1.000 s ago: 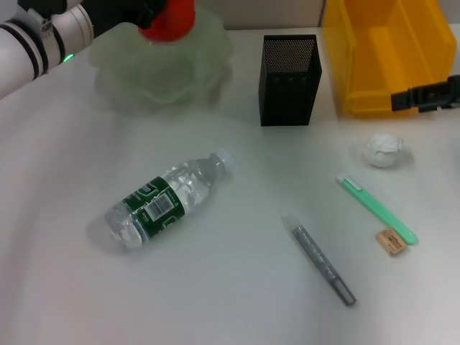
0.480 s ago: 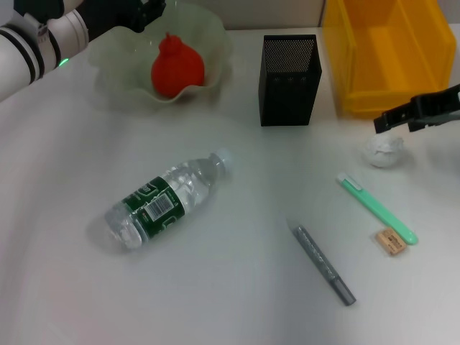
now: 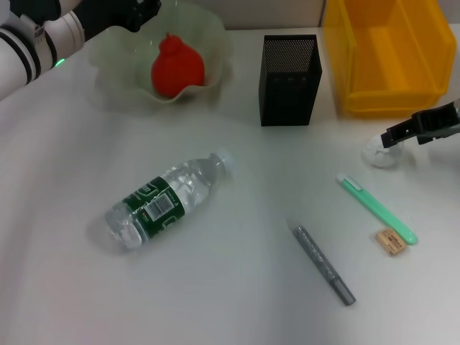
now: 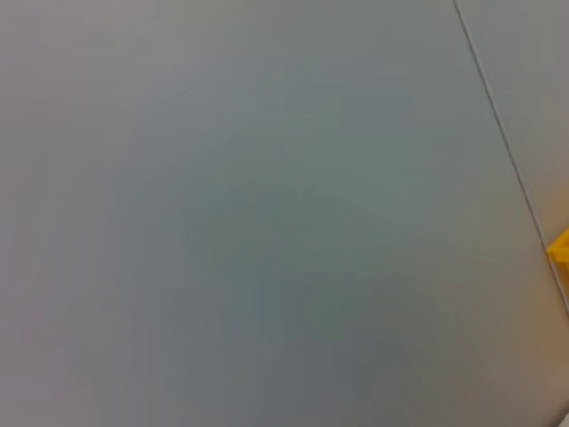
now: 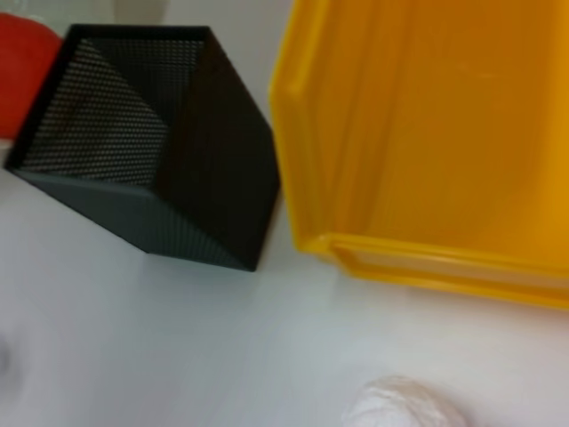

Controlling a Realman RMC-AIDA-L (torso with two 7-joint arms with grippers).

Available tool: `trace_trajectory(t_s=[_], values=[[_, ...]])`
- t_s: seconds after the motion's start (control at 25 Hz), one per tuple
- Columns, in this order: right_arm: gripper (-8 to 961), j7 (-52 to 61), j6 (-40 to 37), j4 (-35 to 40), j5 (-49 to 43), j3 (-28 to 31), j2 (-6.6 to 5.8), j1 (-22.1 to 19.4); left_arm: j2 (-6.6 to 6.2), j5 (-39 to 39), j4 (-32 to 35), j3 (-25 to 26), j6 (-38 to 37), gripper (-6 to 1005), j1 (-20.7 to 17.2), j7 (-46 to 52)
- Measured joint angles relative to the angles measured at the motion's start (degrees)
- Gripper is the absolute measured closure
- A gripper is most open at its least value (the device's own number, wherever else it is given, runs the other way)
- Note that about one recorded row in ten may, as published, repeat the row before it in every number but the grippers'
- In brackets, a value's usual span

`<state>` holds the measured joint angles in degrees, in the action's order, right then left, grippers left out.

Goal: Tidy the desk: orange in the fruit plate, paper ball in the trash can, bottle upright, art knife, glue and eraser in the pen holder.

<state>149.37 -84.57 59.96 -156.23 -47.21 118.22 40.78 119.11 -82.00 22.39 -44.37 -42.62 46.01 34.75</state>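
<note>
While poised right over the paper ball, near the trash can, right gripper seen with fingers spread open. Left gripper with fingers' spread not discernible, beside the fruit plate cradling the orange.

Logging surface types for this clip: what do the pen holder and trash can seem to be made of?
The pen holder looks like black metal mesh, matte: fine perforations show across its walls. The trash can looks like moulded plastic, bright yellow and smooth, with a slight sheen on its thick rim.
</note>
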Motion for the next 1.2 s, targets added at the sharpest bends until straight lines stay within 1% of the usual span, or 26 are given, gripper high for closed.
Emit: trace_trajectory(t_s=[0.12,0.16,0.36,0.56,0.76,0.92,1.04,1.2], values=[[208,-0.2,2.2,-2.5,-0.1,-0.4,0.02,0.6,-0.04,0.2,-0.1,0.0,0.0,397,-0.2,0.0],[212,-0.6,4.2,-4.3,0.0,-1.1,0.02,0.8,-0.07,0.2,-0.1,0.0,0.0,398,-0.3,0.0],[229,-2.8,7.5,-7.5,2.1,-1.3,0.02,1.2,-0.11,0.4,-0.1,0.1,0.0,398,-0.8,0.0],[247,-3.1,8.6,-9.1,2.3,-1.3,-0.08,1.5,-0.11,1.5,-0.1,0.0,0.0,398,-1.4,0.0],[265,-2.8,9.1,-12.3,2.1,-1.1,-0.69,2.1,-0.15,1.9,0.1,-0.2,0.0,397,-1.8,0.0],[376,-2.8,9.1,-12.4,2.1,-1.2,-0.8,2.1,-0.18,1.9,0.2,-0.1,0.0,397,-1.9,0.0],[460,-2.8,8.4,-10.9,2.2,-0.9,-0.8,1.7,-0.2,1.9,0.4,-0.1,-0.1,397,-2.2,0.0],[516,-2.3,4.9,-7.2,2.5,0.1,-0.92,1.4,-0.2,1.9,0.4,0.1,-0.2,397,-2.4,0.0]])
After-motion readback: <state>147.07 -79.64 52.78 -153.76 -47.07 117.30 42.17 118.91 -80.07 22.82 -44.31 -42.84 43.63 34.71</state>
